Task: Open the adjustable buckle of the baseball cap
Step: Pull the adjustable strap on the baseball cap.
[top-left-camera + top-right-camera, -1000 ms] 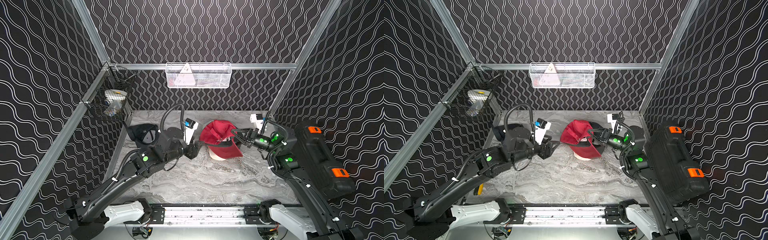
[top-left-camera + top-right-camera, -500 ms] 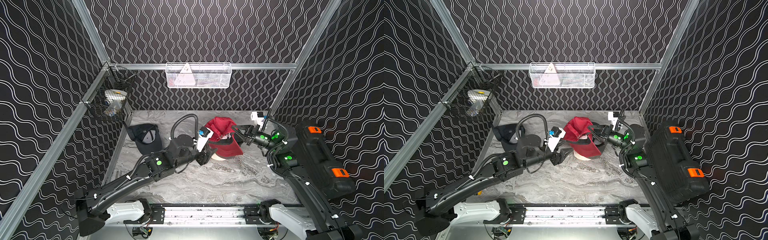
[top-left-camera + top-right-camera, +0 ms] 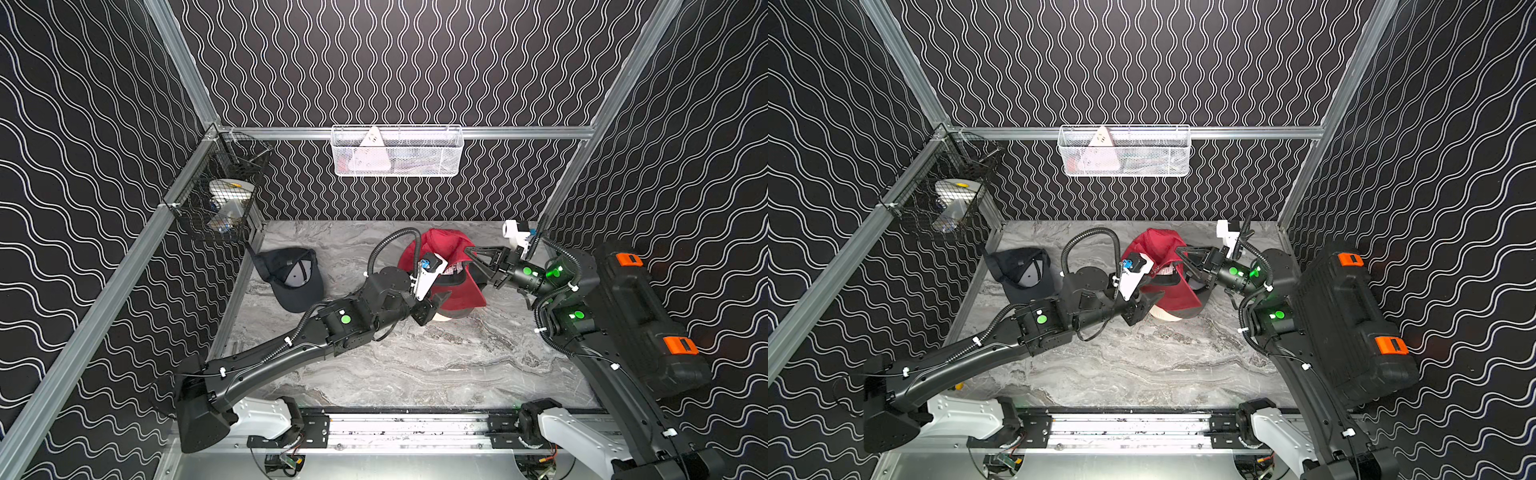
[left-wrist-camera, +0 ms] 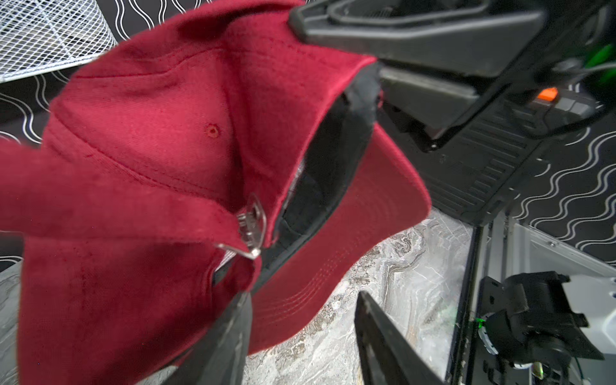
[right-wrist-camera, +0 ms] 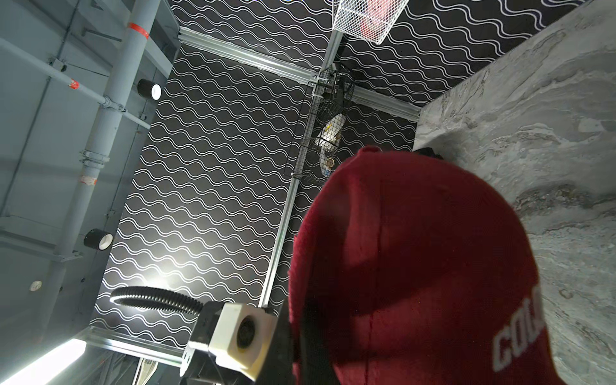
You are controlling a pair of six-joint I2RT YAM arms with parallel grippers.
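holds the red cap (image 3: 446,243) over the far middle of the table (image 3: 415,365) with the right gripper (image 3: 470,257), clenched on the rim beside the brim. has the left gripper (image 4: 303,296) just under the metal buckle (image 4: 251,226) on the back strap, fingers (image 4: 230,333) apart with nothing between, one against its cloth. shows a black cap (image 3: 291,282) lying well apart.

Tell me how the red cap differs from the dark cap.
Colour: the red cap is crimson; the dark cap is near-black with a grey patch.
Pose: the red cap is held up by the shut right gripper; the dark cap lies on the table.
Contact: the open left gripper is close to the red cap's metal buckle; nothing touches the dark cap.
Both are brimmed baseball caps.
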